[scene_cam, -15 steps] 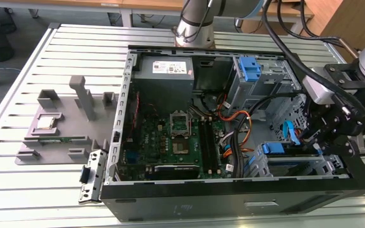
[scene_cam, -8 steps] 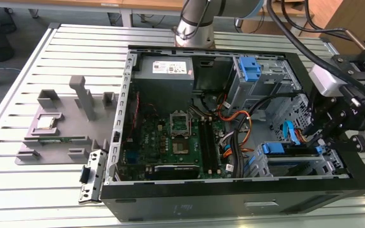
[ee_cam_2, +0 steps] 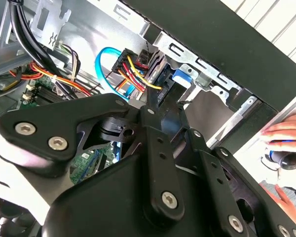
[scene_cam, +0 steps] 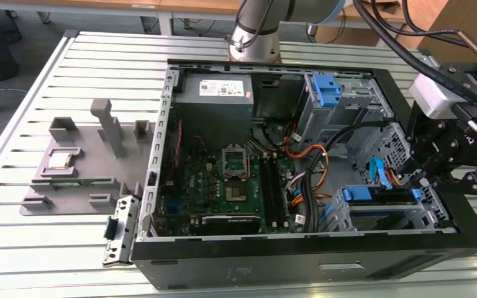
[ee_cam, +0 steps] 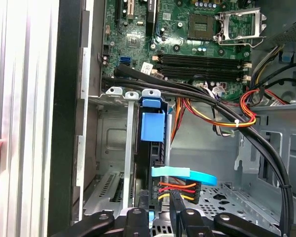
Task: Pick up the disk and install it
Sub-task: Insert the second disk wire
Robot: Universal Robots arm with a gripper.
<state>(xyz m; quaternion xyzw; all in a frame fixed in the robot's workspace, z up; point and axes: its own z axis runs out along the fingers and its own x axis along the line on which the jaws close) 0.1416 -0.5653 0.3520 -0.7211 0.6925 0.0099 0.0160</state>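
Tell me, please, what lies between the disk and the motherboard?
In the first wrist view, a bundle of black cables runs between the disk and the motherboard.

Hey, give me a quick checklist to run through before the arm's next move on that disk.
1. Disk in a cage slot: ok, blue carrier tab showing at the slot's mouth.
2. Gripper at the disk's cable end: ok.
3. Power plug fully seated: cannot tell.
4. Light blue cable out of the gripper's way: not ok, it lies right by it.
5. Nobody near the case: not ok, a hand rests beside the case wall.
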